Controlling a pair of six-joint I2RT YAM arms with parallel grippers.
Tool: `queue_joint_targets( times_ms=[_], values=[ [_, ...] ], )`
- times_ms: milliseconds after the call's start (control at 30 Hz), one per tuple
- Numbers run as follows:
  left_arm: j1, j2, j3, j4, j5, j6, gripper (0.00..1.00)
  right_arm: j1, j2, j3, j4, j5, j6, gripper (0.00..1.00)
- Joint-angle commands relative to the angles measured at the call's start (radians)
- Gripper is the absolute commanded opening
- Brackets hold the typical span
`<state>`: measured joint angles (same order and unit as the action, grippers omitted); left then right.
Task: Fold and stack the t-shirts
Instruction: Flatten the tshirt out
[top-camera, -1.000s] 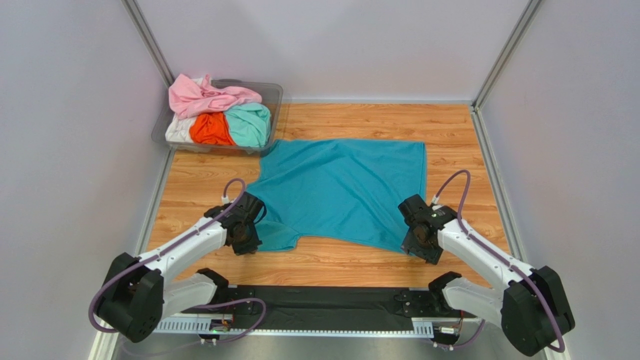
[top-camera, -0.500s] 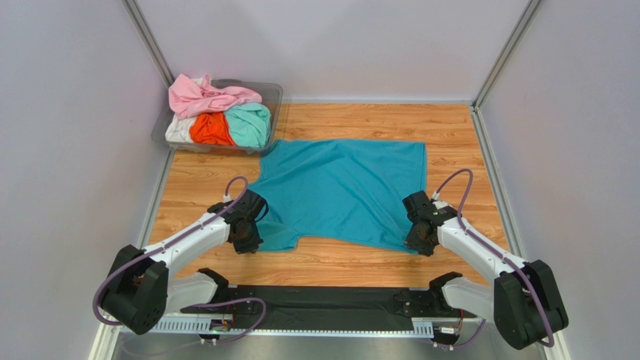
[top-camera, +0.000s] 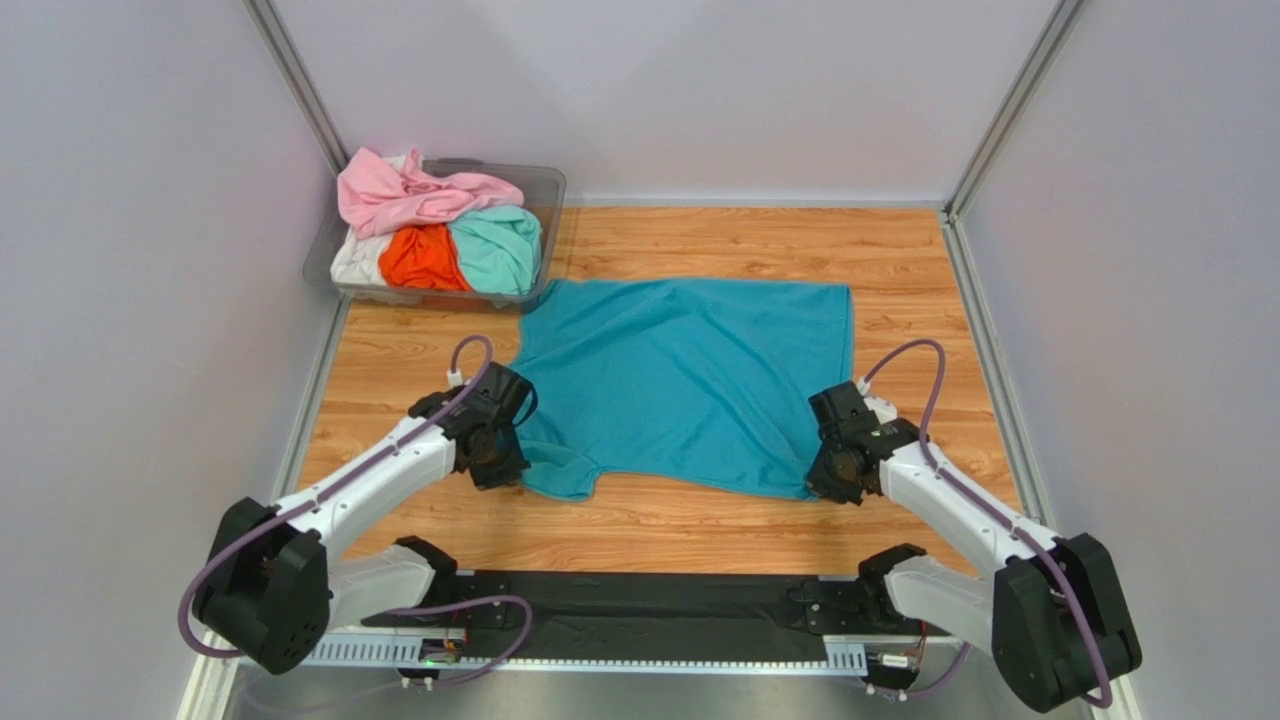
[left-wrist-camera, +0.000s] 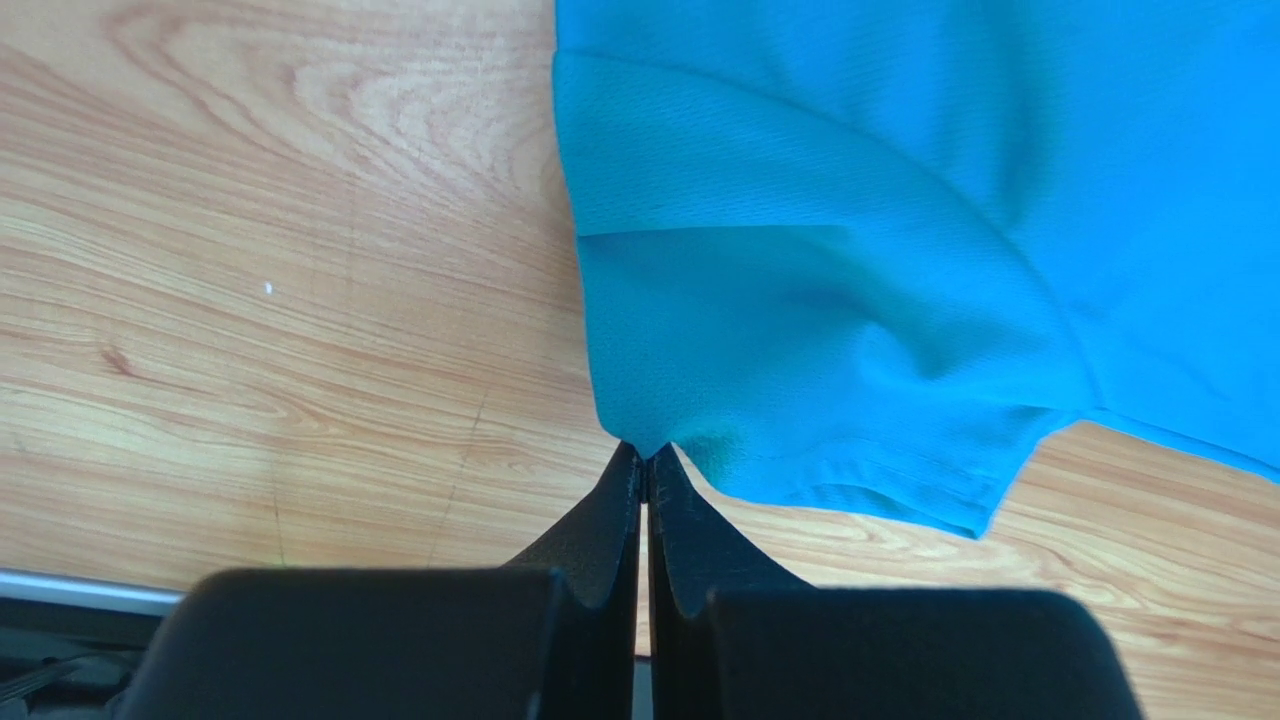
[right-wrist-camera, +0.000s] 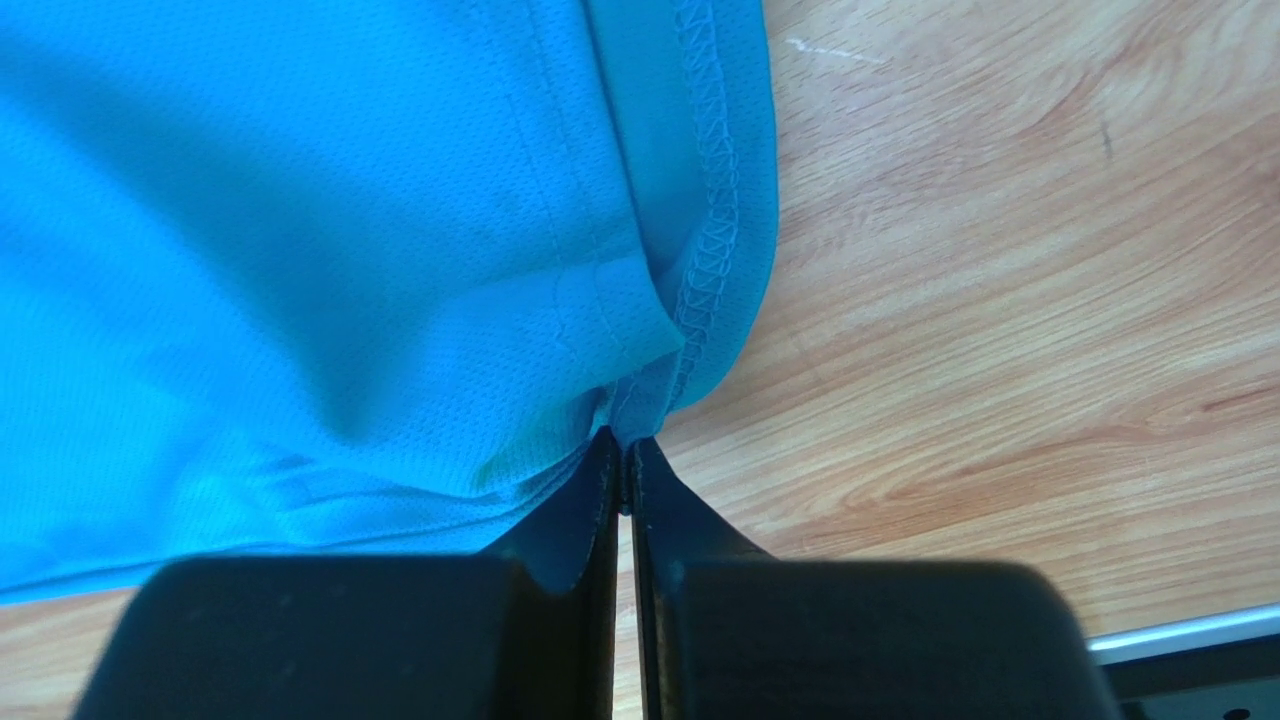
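A teal-blue t-shirt (top-camera: 684, 375) lies spread on the wooden table, its near edge towards the arms. My left gripper (top-camera: 504, 458) is shut on the shirt's near left sleeve; in the left wrist view the fingertips (left-wrist-camera: 648, 455) pinch a fold of the teal-blue t-shirt (left-wrist-camera: 842, 300). My right gripper (top-camera: 831, 477) is shut on the near right hem corner, and the right wrist view shows the stitched hem (right-wrist-camera: 706, 270) caught between its fingertips (right-wrist-camera: 622, 444). Pink (top-camera: 413, 192), orange (top-camera: 421, 258), mint green (top-camera: 499, 248) and white (top-camera: 358, 258) t-shirts sit bunched in a tub.
The clear plastic tub (top-camera: 549, 188) stands at the back left corner, touching the teal shirt's far left edge. Grey walls close in the table on three sides. A black strip (top-camera: 646, 608) runs along the near edge between the arm bases.
The right gripper moved in to the hem corner and closed on it. The left gripper, shut all along, shifted slightly away from the base with the sleeve.
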<state>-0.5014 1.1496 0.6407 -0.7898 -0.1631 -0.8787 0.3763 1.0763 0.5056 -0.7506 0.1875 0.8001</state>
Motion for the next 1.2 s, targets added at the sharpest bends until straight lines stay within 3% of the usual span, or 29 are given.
queue_joint_targets(
  times_ms=[0,133,400,567,767,1167],
  values=[
    [0.006,-0.063,0.095,-0.025,-0.042,0.035,0.0,-0.005,-0.07,0.074,-0.021,-0.022,-0.068,0.0],
    [0.006,-0.151,0.213,-0.026,-0.11,0.081,0.0,-0.007,-0.163,0.241,-0.125,0.039,-0.143,0.0],
    [0.006,-0.31,0.511,0.053,-0.188,0.213,0.0,-0.004,-0.295,0.516,-0.17,0.131,-0.19,0.0],
    [0.006,-0.376,0.673,0.135,-0.092,0.273,0.0,-0.005,-0.343,0.707,-0.179,0.168,-0.232,0.0],
    [0.006,-0.387,0.911,0.167,0.009,0.345,0.0,-0.004,-0.316,1.118,-0.314,0.101,-0.303,0.0],
    [0.006,-0.363,1.307,0.15,0.217,0.435,0.0,-0.004,-0.303,1.465,-0.421,-0.157,-0.328,0.0]
  ],
)
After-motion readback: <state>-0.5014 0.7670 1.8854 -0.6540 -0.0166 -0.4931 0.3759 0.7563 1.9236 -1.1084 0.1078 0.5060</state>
